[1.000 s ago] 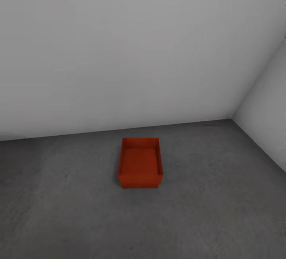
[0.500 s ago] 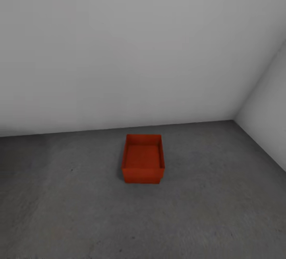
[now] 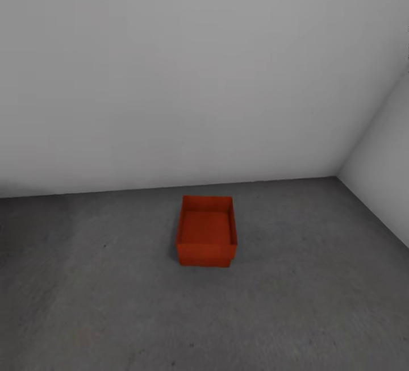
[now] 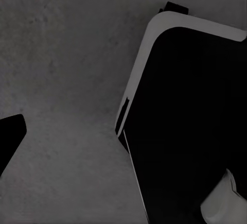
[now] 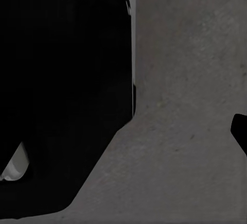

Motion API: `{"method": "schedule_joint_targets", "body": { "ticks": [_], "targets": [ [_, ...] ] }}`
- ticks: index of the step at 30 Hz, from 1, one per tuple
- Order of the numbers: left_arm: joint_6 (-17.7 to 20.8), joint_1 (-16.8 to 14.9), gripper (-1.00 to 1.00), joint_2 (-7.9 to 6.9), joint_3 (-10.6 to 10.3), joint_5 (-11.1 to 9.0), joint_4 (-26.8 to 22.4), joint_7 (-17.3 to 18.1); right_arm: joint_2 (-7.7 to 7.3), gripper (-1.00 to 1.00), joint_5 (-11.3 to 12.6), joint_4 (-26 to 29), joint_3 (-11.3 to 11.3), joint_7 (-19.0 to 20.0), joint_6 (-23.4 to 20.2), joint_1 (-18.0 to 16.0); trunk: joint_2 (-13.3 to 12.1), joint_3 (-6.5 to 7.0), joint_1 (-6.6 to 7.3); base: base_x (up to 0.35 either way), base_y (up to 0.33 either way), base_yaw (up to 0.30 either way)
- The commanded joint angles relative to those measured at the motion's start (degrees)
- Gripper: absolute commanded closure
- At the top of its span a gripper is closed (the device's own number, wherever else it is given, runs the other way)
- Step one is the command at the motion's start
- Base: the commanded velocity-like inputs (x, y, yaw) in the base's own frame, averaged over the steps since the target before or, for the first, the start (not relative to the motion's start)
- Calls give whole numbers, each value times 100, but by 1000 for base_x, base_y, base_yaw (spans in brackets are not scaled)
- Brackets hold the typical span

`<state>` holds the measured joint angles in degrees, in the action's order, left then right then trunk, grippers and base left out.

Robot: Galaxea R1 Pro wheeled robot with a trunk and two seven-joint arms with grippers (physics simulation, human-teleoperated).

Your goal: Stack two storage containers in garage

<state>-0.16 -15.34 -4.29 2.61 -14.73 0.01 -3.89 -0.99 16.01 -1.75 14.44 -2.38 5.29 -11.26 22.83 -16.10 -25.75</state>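
Two red-orange storage containers stand stacked, the upper one empty, on the dark grey concrete floor [image 3: 102, 303] of the garage, a short way out from the white wall, in the middle of the head view. Nothing lies on or in the upper one. In the left wrist view one dark fingertip [image 4: 9, 136] shows at the picture's edge over bare concrete, and in the right wrist view another dark fingertip [image 5: 240, 131] does the same. Both grippers hold nothing and are far from the containers.
Plain white walls [image 3: 170, 75] meet in a corner at the far right [image 3: 339, 175]. My own black, white-rimmed base [image 4: 190, 121] takes up much of each wrist view [image 5: 62, 95]. Bare concrete lies all around the containers.
The whole head picture has shifted a little, so the camera moved; the containers now sit slightly further right and squarer to me. Nothing was taken hold of or let go.
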Motion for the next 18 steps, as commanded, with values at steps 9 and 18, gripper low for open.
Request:
{"method": "schedule_joint_targets", "body": {
  "ticks": [9,18],
  "targets": [
    [-19,-2,-100,-6,49,-8,-46,-15,8,-100,60,-19,48,0,63,-7,9,70,-3,0,0,1],
    [-19,-4,-100,-4,53,-10,-53,-15,-2,-100,67,-19,42,0,78,-7,9,148,-3,0,0,0]
  ]
}}
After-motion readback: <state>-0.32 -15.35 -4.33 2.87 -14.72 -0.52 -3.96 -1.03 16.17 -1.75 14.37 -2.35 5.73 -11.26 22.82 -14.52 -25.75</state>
